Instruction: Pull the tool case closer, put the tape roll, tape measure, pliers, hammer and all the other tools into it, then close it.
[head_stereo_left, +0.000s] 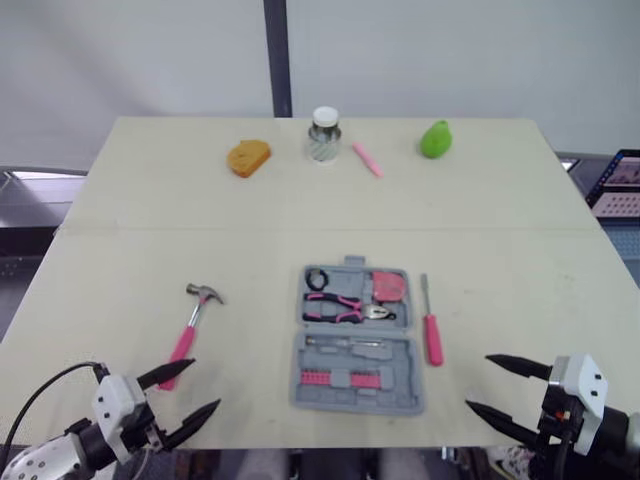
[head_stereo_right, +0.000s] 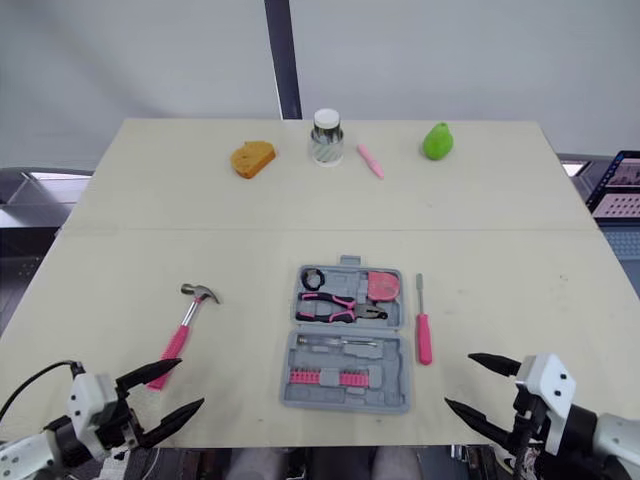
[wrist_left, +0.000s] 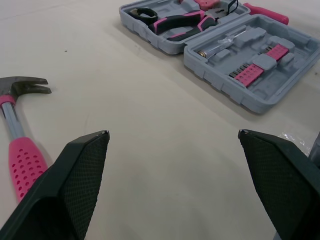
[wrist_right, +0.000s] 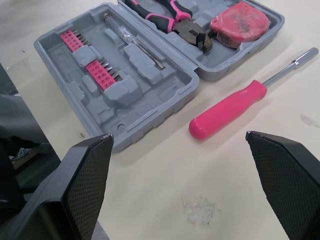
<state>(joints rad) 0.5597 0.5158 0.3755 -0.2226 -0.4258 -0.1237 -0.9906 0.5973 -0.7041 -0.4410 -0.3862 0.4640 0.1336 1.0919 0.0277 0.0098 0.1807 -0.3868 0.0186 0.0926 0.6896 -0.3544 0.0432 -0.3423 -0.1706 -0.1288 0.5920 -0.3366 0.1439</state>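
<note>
Your left gripper (head_stereo_left: 203, 386) and right gripper (head_stereo_left: 478, 381) hover at the table's (head_stereo_left: 500, 200) near edge, fingers spread wide and empty. Between them sits the open tool case (head_stereo_left: 355, 372), pliers (head_stereo_left: 345, 308) and tape measure (head_stereo_left: 389, 286) inside. The hammer (head_stereo_left: 190, 325) lies well to its left, the screwdriver (head_stereo_left: 431, 325) just beside it on the right.

The table (head_stereo_left: 150, 200) is overlooked from above by both head eyes; the open tool case (wrist_left: 235, 55) is shared, seen close and low, by both wrist views
</note>
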